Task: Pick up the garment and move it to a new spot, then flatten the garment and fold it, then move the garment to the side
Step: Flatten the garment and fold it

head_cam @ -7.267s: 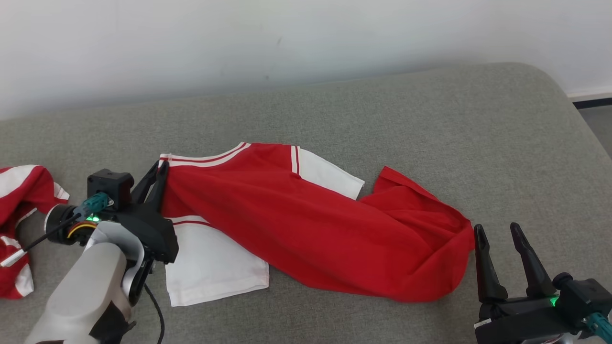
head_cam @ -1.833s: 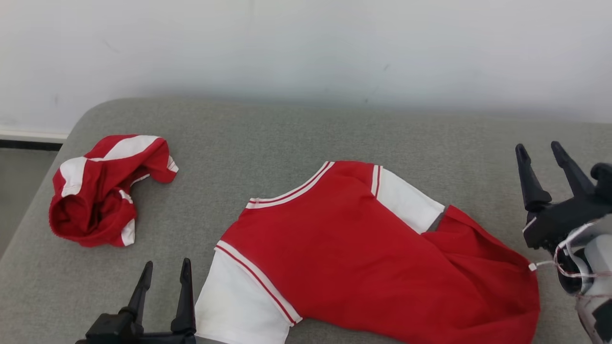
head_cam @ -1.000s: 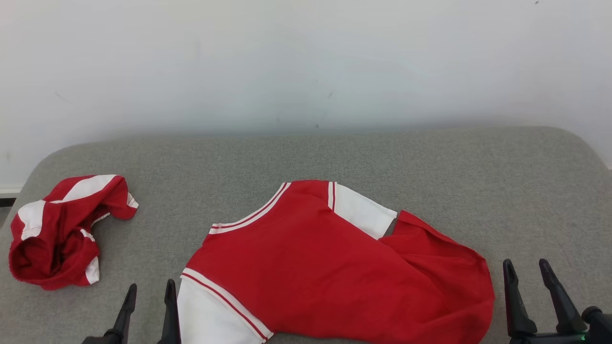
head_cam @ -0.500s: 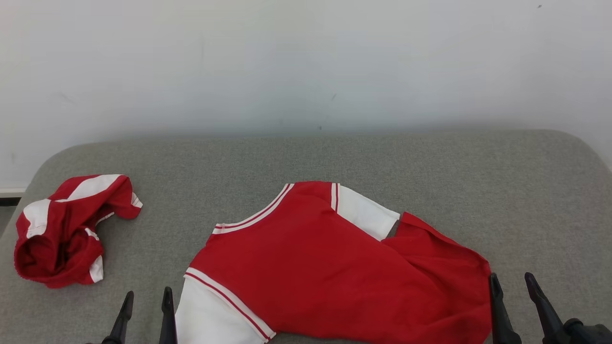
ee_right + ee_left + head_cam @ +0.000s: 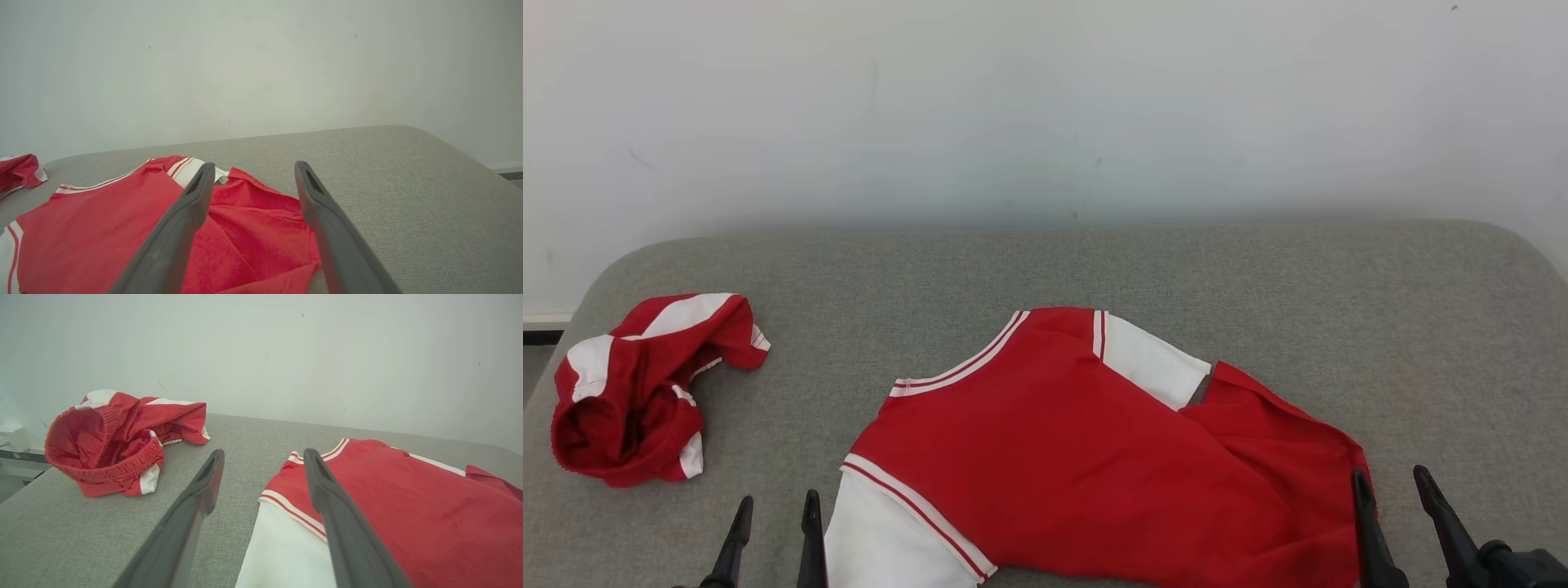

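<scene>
**A:** Where is everything?

**B:** The red short-sleeved jersey shirt with white sleeves and striped trim (image 5: 1062, 441) lies near the front middle of the grey fabric-covered cushion (image 5: 1258, 286), collar toward the wall. The left end effector (image 5: 777, 500) is just beside the near white sleeve. The right end effector (image 5: 1388, 474) is at the hem end. Both are spread wide and hold nothing.

**A:** What could go wrong?

**B:** I'd say the hem. It is bunched and doubled over, so a pinch there may take one layer or a stray fold, and the creases would be dragged along rather than flattened. On the left, a grab of the sleeve alone would stretch the sleeve and leave the body behind. The crumpled red-and-white shorts (image 5: 637, 392) lie well apart at the left end, so a shirt pushed aside that way could land on them.

**A:** Do the views differ?

**B:** Yes. The head view gives the whole layout. The right wrist view shows the rumpled hem (image 5: 261, 220) close up, with an edge turned under. The left wrist view looks into the shorts' gathered elastic waistband (image 5: 110, 465).
</scene>
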`<state>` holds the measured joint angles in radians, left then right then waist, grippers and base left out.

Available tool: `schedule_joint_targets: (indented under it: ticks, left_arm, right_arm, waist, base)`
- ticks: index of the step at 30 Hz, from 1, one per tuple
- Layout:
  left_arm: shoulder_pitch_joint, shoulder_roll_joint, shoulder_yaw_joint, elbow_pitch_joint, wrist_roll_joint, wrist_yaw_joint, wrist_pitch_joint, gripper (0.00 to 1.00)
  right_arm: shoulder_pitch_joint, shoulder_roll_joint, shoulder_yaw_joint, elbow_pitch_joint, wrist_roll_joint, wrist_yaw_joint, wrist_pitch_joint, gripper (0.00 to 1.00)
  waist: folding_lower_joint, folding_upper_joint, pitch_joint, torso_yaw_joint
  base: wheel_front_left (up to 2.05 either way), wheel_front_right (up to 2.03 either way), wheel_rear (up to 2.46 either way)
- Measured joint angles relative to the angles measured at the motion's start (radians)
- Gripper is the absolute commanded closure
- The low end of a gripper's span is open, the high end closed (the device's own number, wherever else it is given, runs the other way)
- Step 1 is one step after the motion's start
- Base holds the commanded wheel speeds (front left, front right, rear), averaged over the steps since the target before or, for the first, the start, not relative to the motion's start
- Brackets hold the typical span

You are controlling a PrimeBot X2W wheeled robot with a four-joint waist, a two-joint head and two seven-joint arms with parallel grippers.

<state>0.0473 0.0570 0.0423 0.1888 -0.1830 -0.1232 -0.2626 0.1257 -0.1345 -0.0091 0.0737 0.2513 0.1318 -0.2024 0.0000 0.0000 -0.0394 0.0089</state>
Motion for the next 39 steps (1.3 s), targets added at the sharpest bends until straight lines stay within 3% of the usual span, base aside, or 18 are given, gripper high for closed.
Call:
schedule_joint_targets:
  ticks: [5, 12, 25, 39]
  left_arm:
    - [0.0, -0.001, -0.007, -0.001, 0.0, 0.002, 0.0, 0.0]
    - [-0.014, -0.002, -0.031, 0.0, -0.002, 0.004, 0.0, 0.0]
    - [-0.075, -0.003, -0.083, 0.02, -0.006, 0.008, 0.0, 0.0]
    - [-0.134, -0.005, -0.12, 0.029, -0.021, 0.011, 0.0, 0.0]
  right_arm:
    - [-0.012, -0.01, 0.019, 0.018, 0.009, 0.0, 0.01, 0.0]
    - [-0.157, -0.095, 0.079, 0.124, 0.016, 0.0, 0.048, 0.0]
    - [-0.5, -0.202, 0.187, 0.518, 0.055, 0.0, 0.087, 0.0]
    - [-0.713, -0.225, 0.377, 0.903, 0.104, 0.0, 0.216, 0.0]
  waist:
    - [0.0, 0.0, 0.002, 0.009]
    - [0.0, 0.0, 0.013, 0.039]
    - [0.0001, 0.0001, 0.071, 0.134]
    - [0.0002, 0.0001, 0.156, 0.196]
  base:
    - [0.0, 0.0, 0.0]
    - [0.0, 0.0, 0.0]
    - [0.0, 0.0, 0.0]
    - [0.0, 0.0, 0.0]
